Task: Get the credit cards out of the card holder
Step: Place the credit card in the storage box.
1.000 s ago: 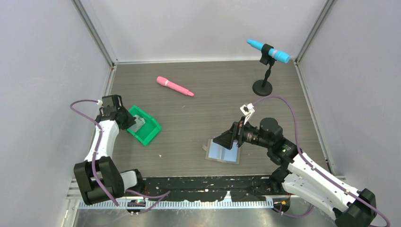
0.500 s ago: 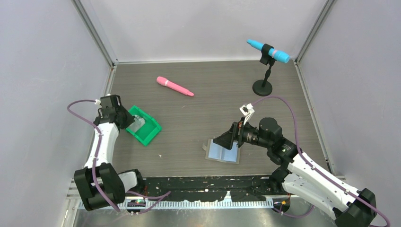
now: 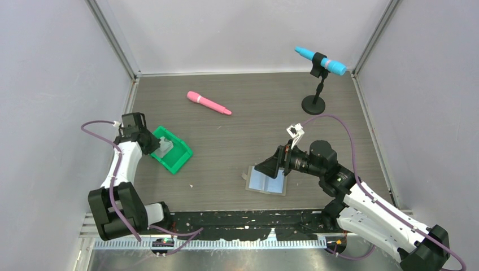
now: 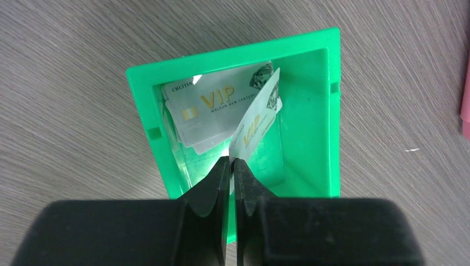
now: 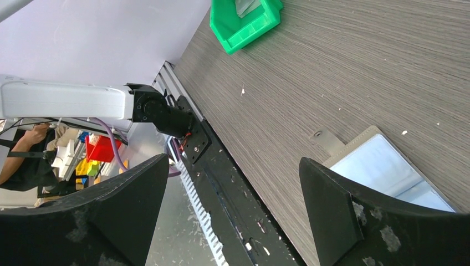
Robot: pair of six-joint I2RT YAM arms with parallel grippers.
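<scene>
Left wrist view: the left gripper [image 4: 231,162] pinches 1 credit card [image 4: 254,119] on edge over the green tray [image 4: 310,111], where other cards [image 4: 210,108] lie flat. The right gripper [image 3: 271,166] gapes wide over the open card holder [image 3: 266,182]. The table [image 3: 248,118] is grey wood-grain, with pale walls [image 3: 237,34] on 3 sides. A pink rod [image 3: 209,103] lies on it, and a black stand [image 3: 314,103] holds a blue rod [image 3: 319,60].

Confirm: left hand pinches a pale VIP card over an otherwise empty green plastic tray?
Not empty: the left wrist view shows more pale cards lying flat in the green plastic tray. The left hand does pinch a pale VIP card over it.
</scene>
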